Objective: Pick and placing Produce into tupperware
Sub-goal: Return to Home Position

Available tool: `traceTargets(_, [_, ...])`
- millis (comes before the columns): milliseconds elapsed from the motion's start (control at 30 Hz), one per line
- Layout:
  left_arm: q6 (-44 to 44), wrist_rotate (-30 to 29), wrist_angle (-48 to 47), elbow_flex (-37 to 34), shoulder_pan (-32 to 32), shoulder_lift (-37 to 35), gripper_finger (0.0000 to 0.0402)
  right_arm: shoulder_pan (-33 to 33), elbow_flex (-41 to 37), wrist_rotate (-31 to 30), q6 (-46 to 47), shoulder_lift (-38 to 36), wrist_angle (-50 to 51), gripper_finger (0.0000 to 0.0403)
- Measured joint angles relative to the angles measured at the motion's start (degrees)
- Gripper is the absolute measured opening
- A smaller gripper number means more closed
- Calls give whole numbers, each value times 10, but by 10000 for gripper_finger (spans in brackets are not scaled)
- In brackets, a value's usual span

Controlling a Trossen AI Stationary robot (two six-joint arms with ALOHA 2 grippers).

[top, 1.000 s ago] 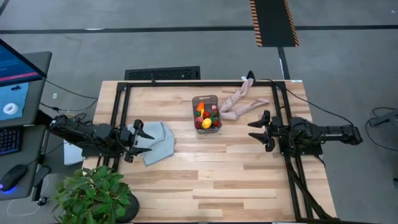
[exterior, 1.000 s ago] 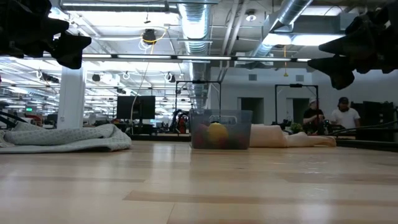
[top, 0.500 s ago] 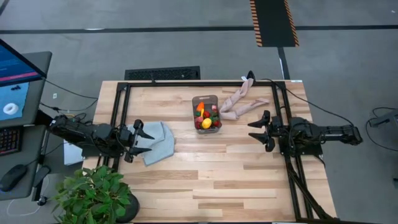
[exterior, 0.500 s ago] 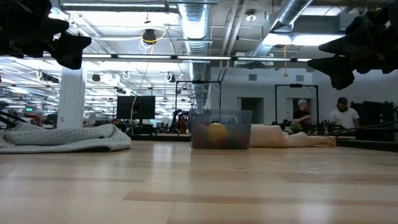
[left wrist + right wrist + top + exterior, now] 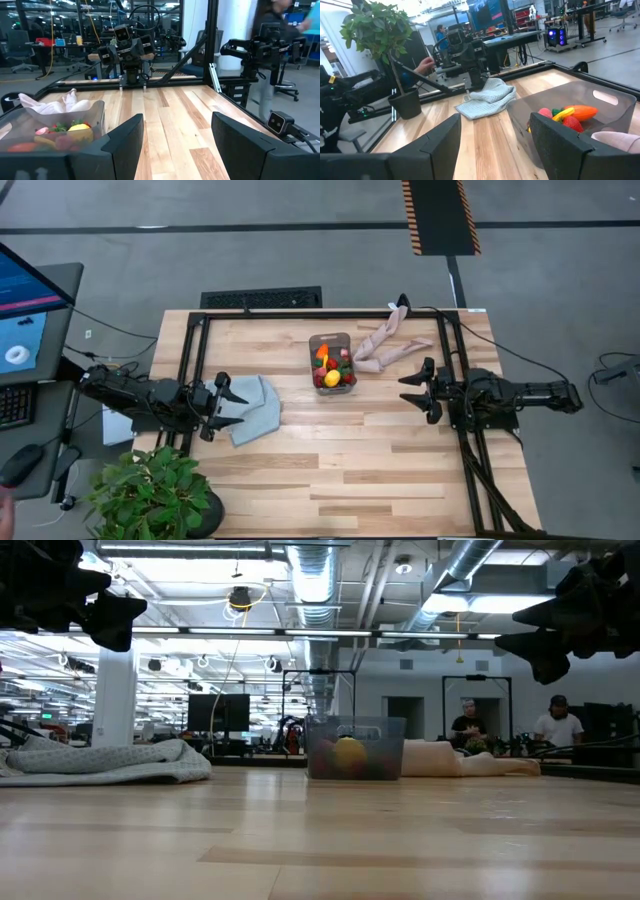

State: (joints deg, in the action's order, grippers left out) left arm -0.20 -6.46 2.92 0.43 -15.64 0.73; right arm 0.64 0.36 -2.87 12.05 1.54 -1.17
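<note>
The tupperware (image 5: 331, 362), a small clear-greyish tub, stands on its base at the table's far middle, and the produce (image 5: 333, 369) lies inside it: an orange carrot (image 5: 580, 111), red strawberries, a yellow lemon (image 5: 348, 754). The tub also shows in the left wrist view (image 5: 55, 131) and the right wrist view (image 5: 570, 120). My left gripper (image 5: 231, 401) hovers open at the table's left side, above the edge of a grey-blue cloth. My right gripper (image 5: 414, 390) hovers open at the right side, raised off the table. Both point toward the table's middle.
A folded grey-blue cloth (image 5: 252, 407) lies by the left gripper. A beige limb-shaped object (image 5: 387, 345) rests on the table just right of the tub. A potted plant (image 5: 150, 495) stands at the near left corner. A black frame (image 5: 190, 350) borders the table. People move in the room behind.
</note>
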Motion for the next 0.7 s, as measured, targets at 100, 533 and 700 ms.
traceTargets(100, [0, 0, 0, 0, 0, 0, 226, 0, 0, 0, 0, 0, 0, 260])
traceTargets(533, [1, 0, 0, 0, 0, 0, 226, 0, 0, 0, 0, 0, 0, 260])
traceTargets(700, [4, 0, 0, 0, 0, 0, 226, 0, 0, 0, 0, 0, 0, 260])
